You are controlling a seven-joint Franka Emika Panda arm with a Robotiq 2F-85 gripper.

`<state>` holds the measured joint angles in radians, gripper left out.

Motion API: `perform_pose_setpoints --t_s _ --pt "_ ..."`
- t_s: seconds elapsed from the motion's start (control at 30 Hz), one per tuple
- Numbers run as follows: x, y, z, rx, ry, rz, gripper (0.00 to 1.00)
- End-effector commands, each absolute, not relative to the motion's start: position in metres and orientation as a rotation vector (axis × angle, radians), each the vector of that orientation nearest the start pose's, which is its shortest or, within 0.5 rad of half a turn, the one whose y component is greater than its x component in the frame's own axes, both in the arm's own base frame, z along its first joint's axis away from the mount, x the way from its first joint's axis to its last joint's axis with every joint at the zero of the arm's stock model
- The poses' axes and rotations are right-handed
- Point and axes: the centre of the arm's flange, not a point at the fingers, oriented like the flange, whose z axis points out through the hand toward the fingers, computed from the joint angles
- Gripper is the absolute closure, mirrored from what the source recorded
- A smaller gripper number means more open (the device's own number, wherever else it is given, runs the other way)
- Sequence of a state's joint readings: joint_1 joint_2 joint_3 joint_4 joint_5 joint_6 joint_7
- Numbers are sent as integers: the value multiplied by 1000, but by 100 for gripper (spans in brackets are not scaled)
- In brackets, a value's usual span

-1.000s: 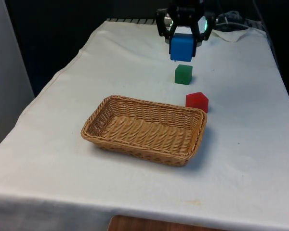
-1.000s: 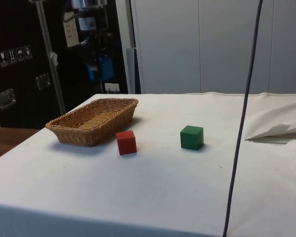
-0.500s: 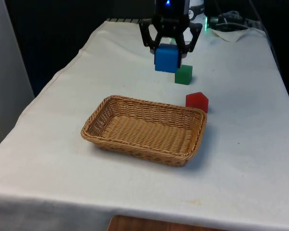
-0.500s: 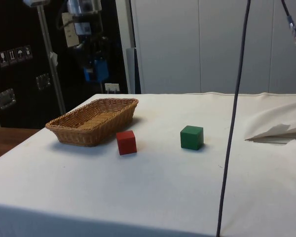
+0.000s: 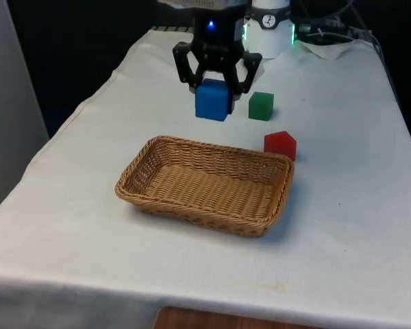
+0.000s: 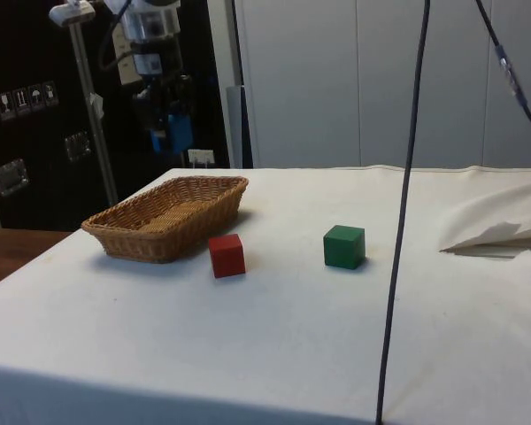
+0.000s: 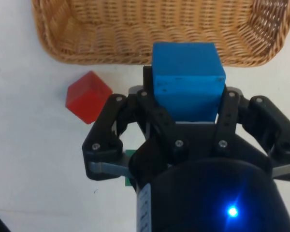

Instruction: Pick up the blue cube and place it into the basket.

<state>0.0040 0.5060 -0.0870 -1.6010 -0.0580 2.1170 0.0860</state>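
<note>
My gripper [image 5: 213, 92] is shut on the blue cube [image 5: 213, 100] and holds it in the air, just beyond the far rim of the wicker basket [image 5: 157, 199]. In the side view the blue cube [image 6: 179, 133] hangs above the basket [image 6: 133, 241], near its far end. From the wrist, the blue cube [image 7: 187, 79] sits between the black fingers [image 7: 229, 113], with the basket [image 7: 58, 43] rim just ahead of it.
A green cube [image 5: 261, 105] stands on the cloth at the front view's right of the gripper. A red cube [image 5: 280, 144] rests close to the basket's far right corner. Crumpled cloth [image 6: 500, 237] lies at the side view's right edge.
The gripper has carried the blue cube toward the front view's left and lower, from above the green cube to just behind the basket's far rim.
</note>
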Motion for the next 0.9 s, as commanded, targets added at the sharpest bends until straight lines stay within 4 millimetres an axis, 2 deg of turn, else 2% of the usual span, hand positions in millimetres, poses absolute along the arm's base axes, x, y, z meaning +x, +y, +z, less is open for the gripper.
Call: perform_pose_setpoints --t_s 0.0,0.2,0.37,0.4,0.43,0.63,0.67,0.87 --pt "687 -52 337 -3221 208 -7 98" --pt "689 -52 336 -3224 210 -14 98" --pt "691 -52 327 -3221 214 -16 98" --pt "689 -52 331 -3228 210 -13 98" --pt "692 -53 322 -3220 216 -16 98" --pt "699 -52 304 -3223 229 -25 98" --pt "696 -53 309 -3227 221 -23 98" --pt "705 -54 287 -3226 244 -29 98"
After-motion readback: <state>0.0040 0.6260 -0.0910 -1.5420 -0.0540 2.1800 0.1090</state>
